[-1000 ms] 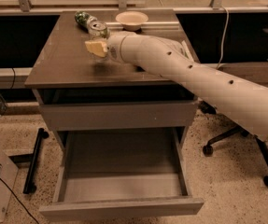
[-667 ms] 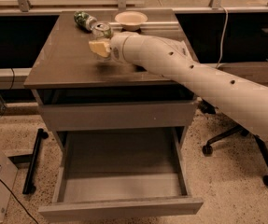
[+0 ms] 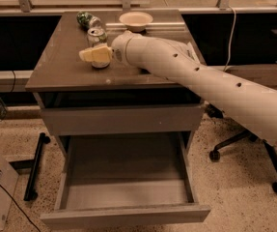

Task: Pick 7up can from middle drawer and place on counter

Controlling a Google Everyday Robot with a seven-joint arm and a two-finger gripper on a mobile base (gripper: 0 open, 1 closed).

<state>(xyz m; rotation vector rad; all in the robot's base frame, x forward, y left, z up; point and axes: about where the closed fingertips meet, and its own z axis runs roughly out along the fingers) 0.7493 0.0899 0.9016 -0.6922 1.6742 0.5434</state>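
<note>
Grey-brown counter (image 3: 65,69) carries all that matters. At the counter's back-left corner lies one dark green can (image 3: 84,18), on its side. Just nearer the counter's front stands the one 7up can (image 3: 97,34), long axis upright, base apparently on the counter. My one gripper (image 3: 93,55) crosses that can's lower front, so the can lies just behind it, toward the counter's back edge. It is slack, not clamped on the can. One bowl (image 3: 136,20) sits at the counter's back middle. Below the counter, the one middle drawer (image 3: 123,217) hangs open, no can inside.
</note>
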